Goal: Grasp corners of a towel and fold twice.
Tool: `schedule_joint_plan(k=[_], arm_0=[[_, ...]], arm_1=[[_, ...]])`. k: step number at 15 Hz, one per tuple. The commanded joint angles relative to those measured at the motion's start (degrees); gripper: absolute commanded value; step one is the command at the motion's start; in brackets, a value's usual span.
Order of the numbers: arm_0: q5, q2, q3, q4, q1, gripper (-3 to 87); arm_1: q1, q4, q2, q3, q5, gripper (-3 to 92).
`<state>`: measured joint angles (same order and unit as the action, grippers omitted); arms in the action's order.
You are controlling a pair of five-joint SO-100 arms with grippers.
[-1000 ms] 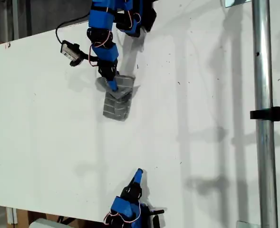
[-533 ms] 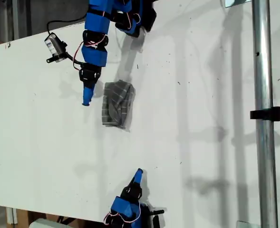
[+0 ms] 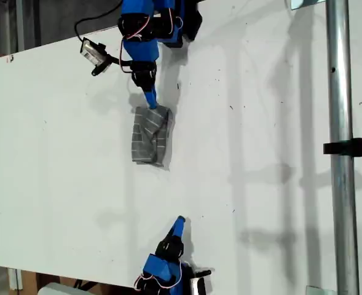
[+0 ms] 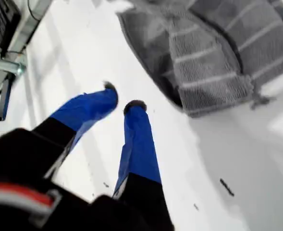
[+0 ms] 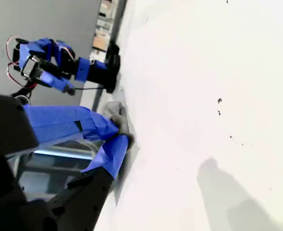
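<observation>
Towel (image 3: pixel 149 136) lay folded and soft at 12 o'clock; my first pincer (image 4: pixel 122 103) slightly open, empty. Grab loose corner (image 4: pixel 237 91).

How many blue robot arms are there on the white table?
2. One arm reaches from the exterior view's top edge beside the towel; the other arm sits at that view's bottom edge. None seem hidden.

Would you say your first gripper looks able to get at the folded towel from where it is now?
Probably yes. My first gripper is barely open and empty, right beside the towel's near edge, with only bare white table between them. My second gripper is across the table, out of the way.
</observation>
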<state>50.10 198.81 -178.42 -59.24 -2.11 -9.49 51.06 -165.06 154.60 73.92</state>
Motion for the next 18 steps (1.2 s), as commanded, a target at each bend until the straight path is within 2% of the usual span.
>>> schedule_joint_plan(k=[1,2,3,4,5,6,7,8,18], arm_0=[[5.7,0.3,-0.3,0.9,-1.1,-0.1],[10.4,0.3,-0.3,-0.4,-1.5,-0.1],[17.8,0.3,-0.3,-5.2,-0.6,-0.1],[29.3,0.3,-0.4,-13.1,0.9,0.1],[32.2,0.1,-0.4,-14.7,2.0,0.1],[22.5,0.2,-0.4,-14.7,2.3,0.1],[7.4,0.2,-0.4,-14.7,2.2,-0.1],[2.2,0.3,-0.4,-14.2,1.9,-0.1],[3.5,0.3,-0.4,-14.4,2.2,-0.1]], arm_1=[[3.1,10.3,-17.1,6.6,6.2,-0.2],[4.0,15.7,-23.9,10.4,8.9,-0.2],[5.3,19.5,-22.5,10.4,10.0,-0.2],[5.8,23.6,-23.2,10.7,10.4,-0.2],[5.6,27.9,-23.2,10.7,10.5,-0.2],[4.7,33.3,-23.2,10.9,15.5,1.2],[3.3,34.0,-23.1,10.8,14.2,4.6],[1.8,34.4,-23.1,10.6,13.2,4.6],[-0.4,34.4,-23.1,10.6,13.2,4.6]])
